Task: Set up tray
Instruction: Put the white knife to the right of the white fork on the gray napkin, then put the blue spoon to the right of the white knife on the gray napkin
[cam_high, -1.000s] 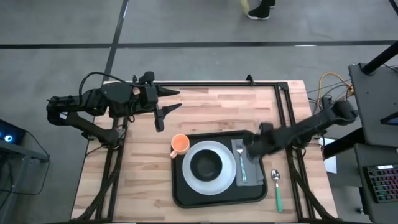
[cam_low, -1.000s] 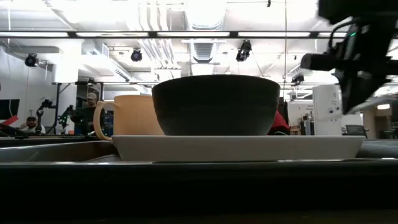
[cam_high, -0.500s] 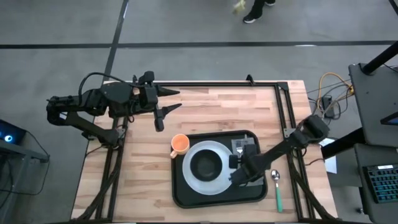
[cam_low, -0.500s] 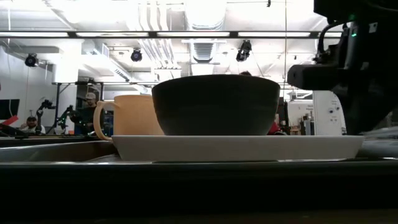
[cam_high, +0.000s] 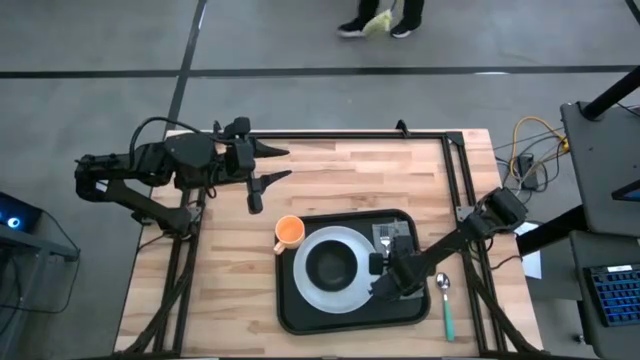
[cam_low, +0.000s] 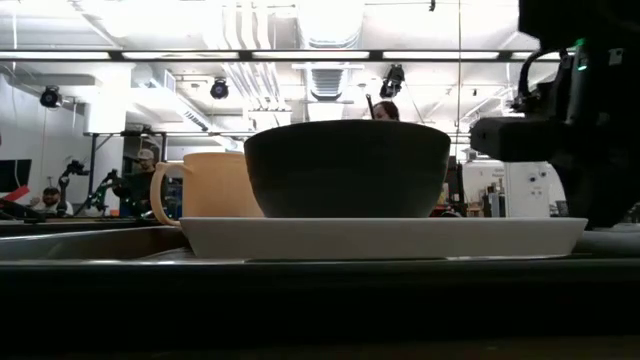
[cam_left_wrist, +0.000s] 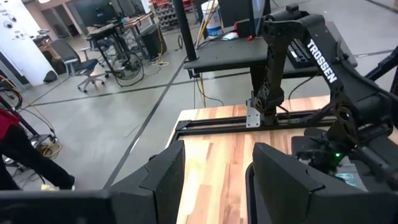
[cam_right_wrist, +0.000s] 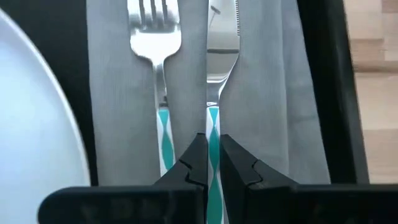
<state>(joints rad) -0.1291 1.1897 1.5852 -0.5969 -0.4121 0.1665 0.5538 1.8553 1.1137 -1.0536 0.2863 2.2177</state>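
Right end effector (cam_right_wrist: 208, 163) clamps the knife (cam_right_wrist: 213, 118) onto the tray's (cam_high: 290, 300) napkin (cam_right_wrist: 118, 118); the spoon (cam_high: 445, 305), at four o'clock, remains outside.

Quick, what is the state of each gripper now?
Left gripper: open, holding nothing, above the table's far left.
Right gripper: shut on the knife, over the grey cloth.

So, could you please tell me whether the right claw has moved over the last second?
Yes. In the high view the right claw has travelled from the tray's far right corner toward its near edge, beside the white plate.
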